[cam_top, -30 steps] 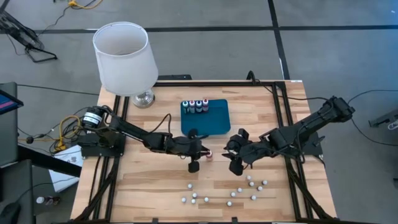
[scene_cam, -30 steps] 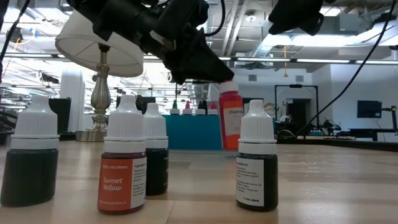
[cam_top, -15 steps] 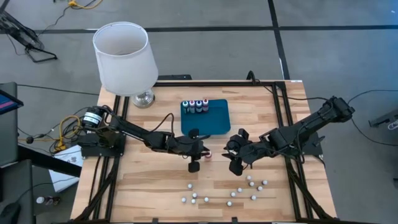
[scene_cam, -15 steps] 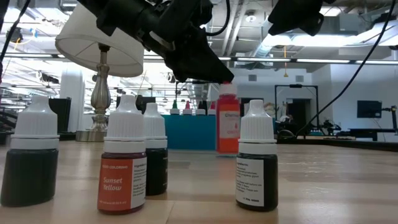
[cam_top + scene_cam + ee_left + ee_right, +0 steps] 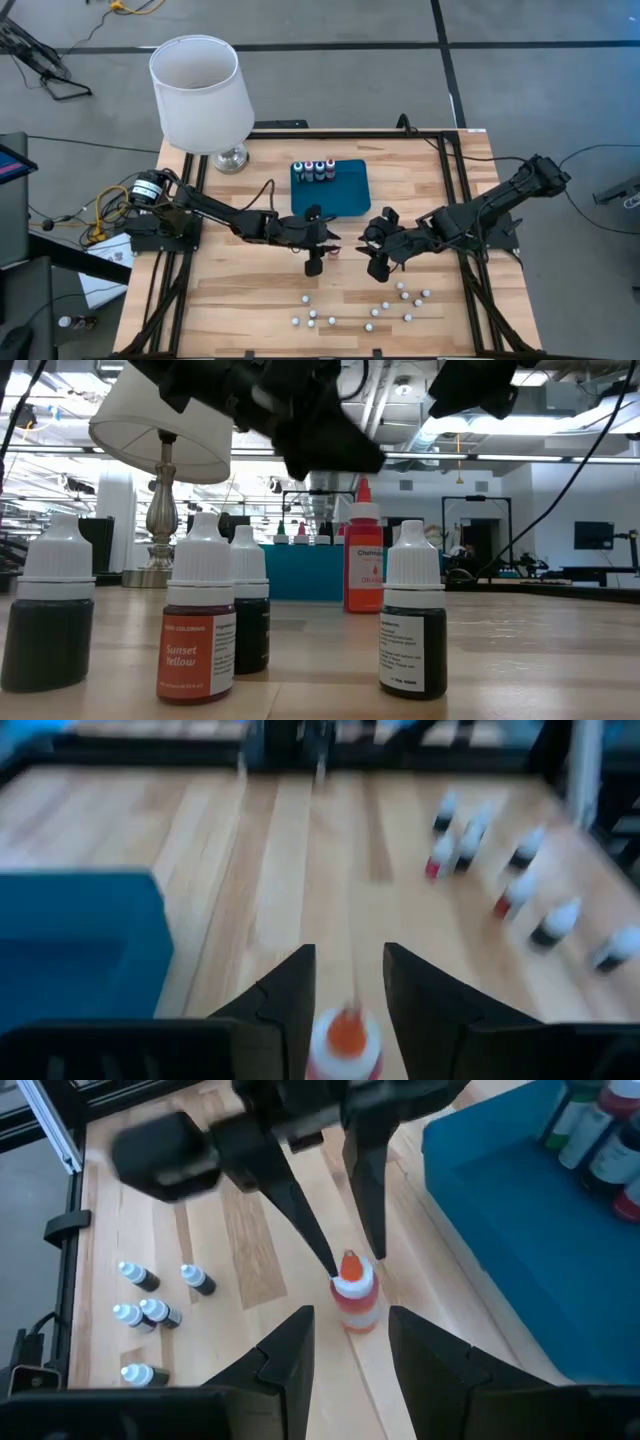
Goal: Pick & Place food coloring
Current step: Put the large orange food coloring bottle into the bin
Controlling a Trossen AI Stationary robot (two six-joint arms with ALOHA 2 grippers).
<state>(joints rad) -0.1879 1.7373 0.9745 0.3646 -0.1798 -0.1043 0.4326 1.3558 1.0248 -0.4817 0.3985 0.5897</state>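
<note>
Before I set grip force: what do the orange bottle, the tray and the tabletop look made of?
Orange bottle: likely soft plastic, translucent body showing the colour through, printed label, orange tip.
Tray: matte dark teal, no glare; could be plastic or rubbery mat, unclear.
Tabletop: light wood planks, visible grain and seams, smooth finish.
The left gripper stands open around the bottle's tip; the right gripper waits beside it.

Lab/workshop: open ceiling w/ ducts (image 5: 400, 400), concrete floor (image 5: 330, 25), monitors (image 5: 594, 535).
</note>
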